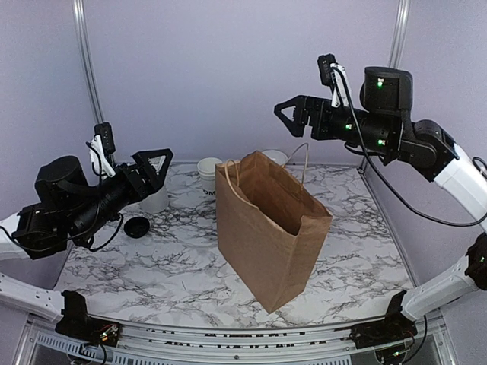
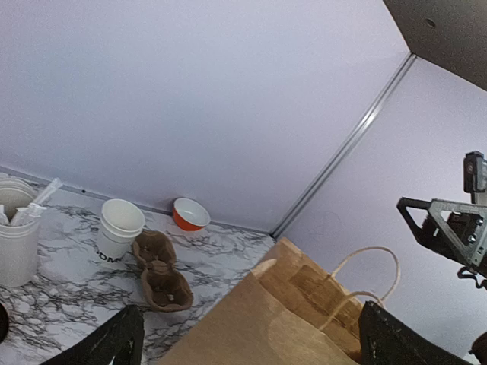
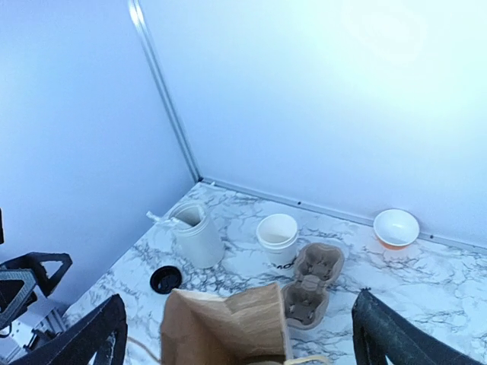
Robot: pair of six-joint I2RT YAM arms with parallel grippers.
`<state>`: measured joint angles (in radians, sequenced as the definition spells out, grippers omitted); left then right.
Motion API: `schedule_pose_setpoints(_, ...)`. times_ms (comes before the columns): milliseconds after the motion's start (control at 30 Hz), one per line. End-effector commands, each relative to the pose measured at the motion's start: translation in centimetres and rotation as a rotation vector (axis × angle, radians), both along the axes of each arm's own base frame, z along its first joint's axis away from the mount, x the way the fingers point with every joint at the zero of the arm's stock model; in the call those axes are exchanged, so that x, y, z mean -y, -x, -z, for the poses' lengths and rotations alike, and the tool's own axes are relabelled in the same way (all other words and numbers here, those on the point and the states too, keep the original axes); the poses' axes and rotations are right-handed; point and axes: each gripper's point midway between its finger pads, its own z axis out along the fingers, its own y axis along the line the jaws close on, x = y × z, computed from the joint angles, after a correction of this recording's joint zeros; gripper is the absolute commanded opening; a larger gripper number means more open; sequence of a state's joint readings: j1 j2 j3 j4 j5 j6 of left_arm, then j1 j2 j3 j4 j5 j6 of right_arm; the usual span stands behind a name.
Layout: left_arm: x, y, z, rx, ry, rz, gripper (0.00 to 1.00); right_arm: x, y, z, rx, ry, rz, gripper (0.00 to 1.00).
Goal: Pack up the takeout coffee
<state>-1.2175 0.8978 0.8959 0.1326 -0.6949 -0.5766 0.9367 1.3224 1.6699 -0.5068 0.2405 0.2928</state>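
Note:
The takeout coffee shows in no view. A brown paper bag [image 1: 270, 220] stands open and upright in the middle of the marble table, its handles up. My left gripper [image 1: 156, 163] hangs open in the air left of the bag, with nothing between its fingers. In the left wrist view the bag's [image 2: 266, 319] top edge shows ahead of the left gripper. My right gripper [image 1: 293, 114] is open and empty, high above the bag's back right. The right wrist view shows the right gripper [image 3: 243, 338] above the bag's mouth [image 3: 224, 327], whose inside is dark.
A lidless white cup [image 3: 278, 237] with dark lettering stands behind the bag. Next to it lie a brown cardboard cup carrier [image 3: 312, 285] and a white utensil holder [image 3: 194, 234]. A loose black lid [image 3: 165, 279] lies at the left. An orange bowl [image 3: 396, 228] sits by the back wall.

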Motion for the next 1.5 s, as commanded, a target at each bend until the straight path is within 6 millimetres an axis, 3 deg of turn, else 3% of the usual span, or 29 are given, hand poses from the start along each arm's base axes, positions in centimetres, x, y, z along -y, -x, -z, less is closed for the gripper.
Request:
schedule_pose_setpoints(0,-4.3,-2.4,0.0,-0.039,-0.108,-0.146,0.99,3.4,-0.2,-2.1,0.046,-0.116,0.049,1.0)
schedule_pose_setpoints(133,-7.0,-4.3,-0.6,-0.072,-0.165,-0.232,0.99,6.8,-0.5,-1.8,0.048,-0.14,0.122,1.0)
schedule_pose_setpoints(333,-8.3,-7.8,0.1,-0.177,-0.249,-0.26,0.99,9.7,-0.6,0.3,0.018,-0.151,0.151,1.0)
schedule_pose_setpoints(467,-8.8,-10.5,1.8,-0.286,-0.325,-0.259,0.99,11.0,-0.5,1.6,0.001,-0.147,0.161,1.0)
schedule_pose_setpoints(667,-12.9,-14.0,5.5,-0.436,-0.346,-0.365,0.98,11.7,0.0,3.3,-0.016,-0.124,0.163,1.0)
schedule_pose_setpoints(733,-14.9,-15.1,6.8,-0.493,-0.299,-0.396,0.95,11.8,0.2,3.6,-0.017,-0.115,0.161,1.0)
schedule_pose_setpoints(867,-16.2,-16.7,8.6,-0.563,-0.243,-0.402,0.88,12.0,0.3,4.1,-0.022,-0.105,0.166,1.0)
schedule_pose_setpoints(1267,-18.1,-19.7,13.2,-0.674,-0.155,-0.453,0.53,12.5,0.8,5.8,-0.053,-0.097,0.174,1.0)
schedule_pose_setpoints(1467,-18.3,-20.6,14.7,-0.696,-0.155,-0.476,0.38,13.2,1.1,5.5,-0.047,-0.111,0.192,1.0)
